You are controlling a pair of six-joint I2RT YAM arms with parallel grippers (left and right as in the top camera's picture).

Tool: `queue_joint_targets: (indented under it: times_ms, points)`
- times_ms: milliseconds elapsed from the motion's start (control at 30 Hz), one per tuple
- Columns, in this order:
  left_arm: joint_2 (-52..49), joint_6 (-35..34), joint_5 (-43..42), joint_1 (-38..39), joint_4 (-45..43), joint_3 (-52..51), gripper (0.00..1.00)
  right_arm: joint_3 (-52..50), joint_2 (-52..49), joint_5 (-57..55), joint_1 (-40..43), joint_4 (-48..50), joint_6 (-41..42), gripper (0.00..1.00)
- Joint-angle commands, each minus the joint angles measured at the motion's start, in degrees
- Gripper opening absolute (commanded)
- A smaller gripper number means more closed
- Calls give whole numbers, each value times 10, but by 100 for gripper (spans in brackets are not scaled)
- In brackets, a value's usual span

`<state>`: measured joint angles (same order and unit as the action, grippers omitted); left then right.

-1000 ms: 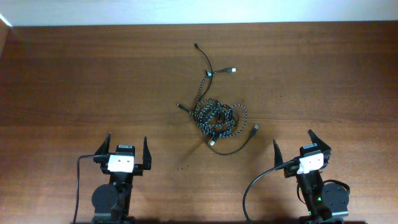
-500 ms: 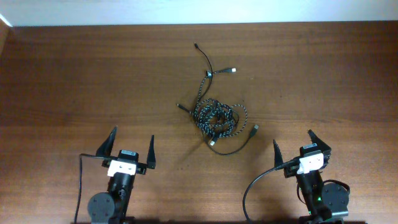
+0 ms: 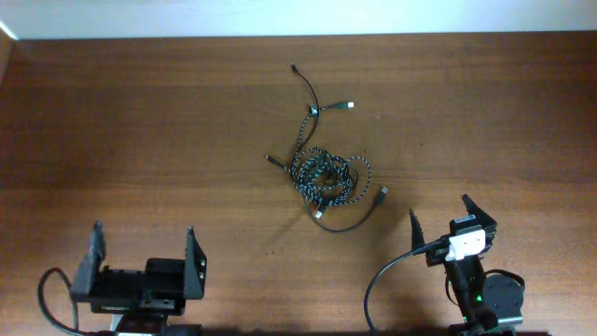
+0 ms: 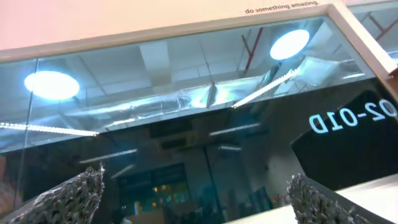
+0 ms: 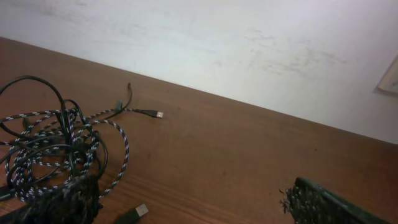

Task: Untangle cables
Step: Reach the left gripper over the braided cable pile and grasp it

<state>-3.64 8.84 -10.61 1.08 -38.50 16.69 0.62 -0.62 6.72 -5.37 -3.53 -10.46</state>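
A tangle of cables (image 3: 326, 177) lies in the middle of the wooden table (image 3: 140, 121): a black-and-white braided cable coiled with thin black cables, with plug ends (image 3: 350, 105) trailing toward the far edge. My left gripper (image 3: 142, 254) is open and empty at the near left, far from the tangle; its wrist view (image 4: 199, 193) points up at a window and ceiling lights. My right gripper (image 3: 438, 215) is open and empty at the near right, just right of the tangle. The right wrist view shows the coil (image 5: 56, 149) at left and a USB plug (image 5: 138, 211) near my fingers.
A white wall (image 5: 249, 50) runs behind the table's far edge. Each arm's own black cable (image 3: 382, 280) loops beside its base at the near edge.
My left arm has pulled back toward the near left corner and tilted its wrist upward, fingers staying open. The right arm and the cables have not moved.
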Motion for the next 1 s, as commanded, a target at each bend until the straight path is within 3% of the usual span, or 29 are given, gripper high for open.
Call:
queue_joint_targets:
  times_ms: [0,267,333,400,500,667,800,900,967]
  points:
    - [-68,5,14,-2,-1,72,99,-3,4,3,-2,-3,3,99]
    - [-359,5,-9,-2,-9,268,99,-3,4,3,-2,-3,3,99]
    - [-459,4,-51,-2,82,349,99,-3,4,3,-2,-3,3,99]
    - [-596,5,-126,-2,300,509,99,-3,4,3,-2,-3,3,99]
    - [-723,5,-136,24,594,694,99,-3,4,3,-2,-3,3,99]
    - [-745,5,-136,88,725,724,99,-3,4,3,-2,-3,3,99]
    - [-761,5,-136,92,857,723,99,-3,4,3,-2,-3,3,99]
    - [-828,4,-137,92,914,723,99,-3,4,3,-2,-3,3,99]
    - [-895,-34,-143,98,941,723,99,-3,4,3,-2,-3,3,99]
